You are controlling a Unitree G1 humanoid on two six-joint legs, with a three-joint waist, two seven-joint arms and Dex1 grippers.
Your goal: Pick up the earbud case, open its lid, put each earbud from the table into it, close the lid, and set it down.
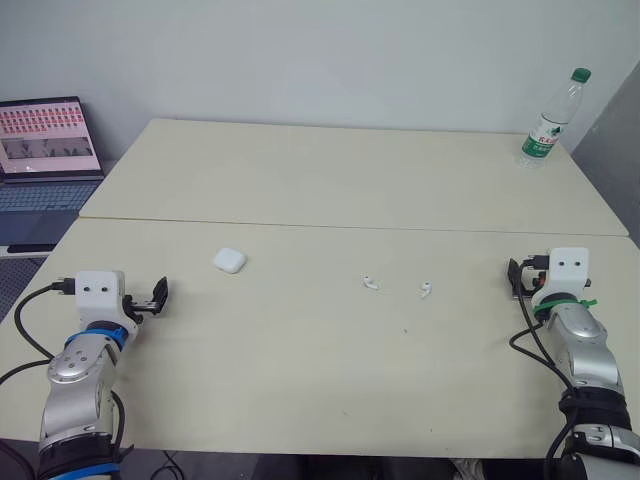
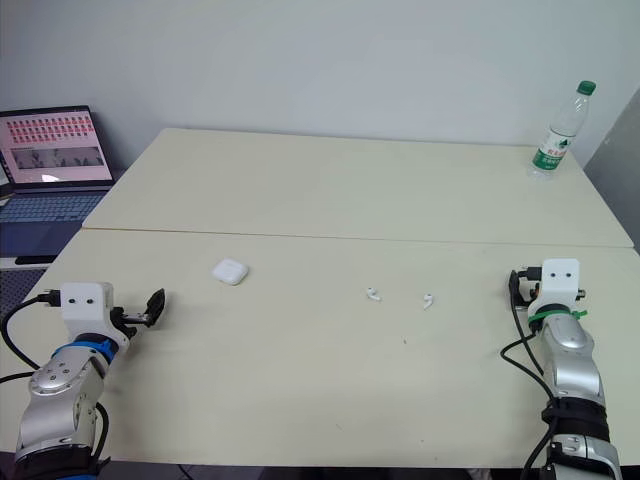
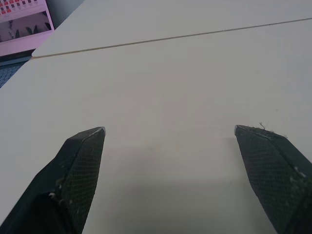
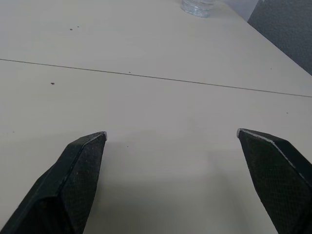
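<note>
Left pincer [image 3: 168,129]: at the near left edge of the counter [image 1: 330,390], low over the bare top; its two black fingers stand wide apart with nothing between them.
Right pincer [image 4: 170,132]: at the near right edge of the counter, also low over the bare top; fingers spread wide and holding nothing.
Left-hand earbud [image 1: 371,284]: small and white, lying on the counter a little right of the middle, between the two pincers but well apart from both.
Right-hand earbud [image 1: 426,290]: white, lying near the left-hand earbud on its right, not touching it, and well clear of the right pincer.
Earbud case [image 1: 229,260]: white and rounded, lying flat on the counter left of the middle, slightly farther back than the earbuds; it sits beyond the left pincer and to that pincer's right, well apart from it. Its lid looks shut, though the case is too small to be sure.
Seam [image 1: 350,226]: a thin line across the counter just behind the case and earbuds, where two tops meet.
Water bottle [image 1: 548,120]: clear with a green cap and green label, upright at the far right corner of the counter.
Laptop [image 1: 45,150]: open beyond the counter's far left side, its screen lit.
</note>
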